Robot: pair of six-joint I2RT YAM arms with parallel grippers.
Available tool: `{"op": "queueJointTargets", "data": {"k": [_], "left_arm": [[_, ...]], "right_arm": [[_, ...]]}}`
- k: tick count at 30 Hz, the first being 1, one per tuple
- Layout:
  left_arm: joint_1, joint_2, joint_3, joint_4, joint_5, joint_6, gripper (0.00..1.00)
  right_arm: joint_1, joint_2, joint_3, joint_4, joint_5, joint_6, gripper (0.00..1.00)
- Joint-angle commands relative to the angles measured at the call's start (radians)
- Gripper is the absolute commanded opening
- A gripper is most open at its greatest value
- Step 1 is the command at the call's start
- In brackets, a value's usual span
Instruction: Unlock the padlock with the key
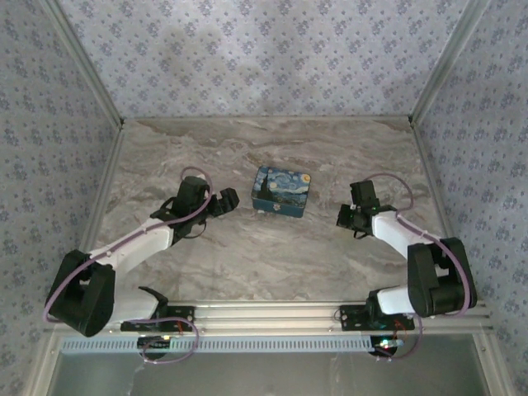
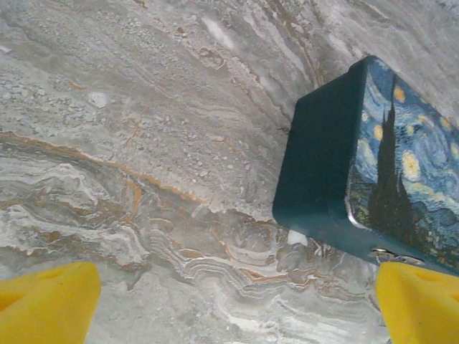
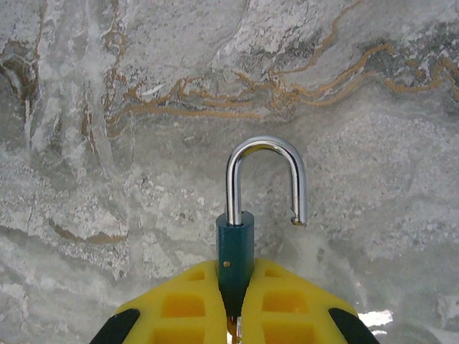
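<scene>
The right gripper [image 3: 235, 278] clamps the green padlock [image 3: 235, 244], shackle [image 3: 264, 147] free at one end; left gripper [image 2: 229, 308] spread wide beside the painted box [image 2: 323, 158].

Rear overhead camera spans the table [image 1: 264, 264]; wrist cameras face it closely

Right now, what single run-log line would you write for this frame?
left gripper: open, next to Starry Night box | right gripper: shut on padlock | shackle: open, one end free
</scene>
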Motion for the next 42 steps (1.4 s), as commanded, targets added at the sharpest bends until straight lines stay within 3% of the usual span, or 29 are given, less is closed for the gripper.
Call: {"op": "queueJointTargets", "data": {"k": [1, 6, 10, 19, 20, 21, 27, 32, 38, 42], "left_arm": [[-0.007, -0.018, 0.016, -0.024, -0.023, 0.024, 0.98], [-0.005, -0.016, 0.019, -0.027, -0.025, 0.025, 0.98], [-0.005, -0.022, 0.02, -0.037, -0.035, 0.033, 0.98], [0.007, -0.025, 0.071, -0.093, -0.077, 0.07, 0.98], [0.01, -0.024, 0.081, -0.107, -0.09, 0.076, 0.98], [0.015, -0.022, 0.096, -0.123, -0.099, 0.087, 0.98], [0.066, -0.014, 0.18, -0.223, -0.152, 0.138, 0.98], [0.074, -0.058, 0.173, -0.198, -0.295, 0.281, 0.98], [0.147, -0.047, 0.237, -0.287, -0.434, 0.428, 0.98], [0.214, -0.043, 0.205, -0.227, -0.464, 0.502, 0.98]], "right_arm": [[-0.008, 0.018, 0.039, 0.015, -0.013, 0.033, 0.0], [-0.016, 0.056, 0.059, 0.007, -0.016, 0.051, 0.02], [-0.016, 0.039, 0.067, -0.005, -0.007, 0.056, 0.24], [-0.009, -0.076, 0.093, -0.103, 0.059, 0.056, 0.53], [-0.008, -0.09, 0.098, -0.115, 0.067, 0.057, 0.63], [-0.009, -0.107, 0.104, -0.13, 0.076, 0.059, 1.0], [0.007, -0.174, 0.158, -0.19, 0.17, 0.039, 1.0], [0.027, -0.173, 0.219, -0.189, 0.272, 0.006, 1.0], [0.038, -0.125, 0.261, -0.108, 0.437, -0.037, 1.0], [0.044, -0.08, 0.251, 0.01, 0.542, -0.134, 1.0]]}}
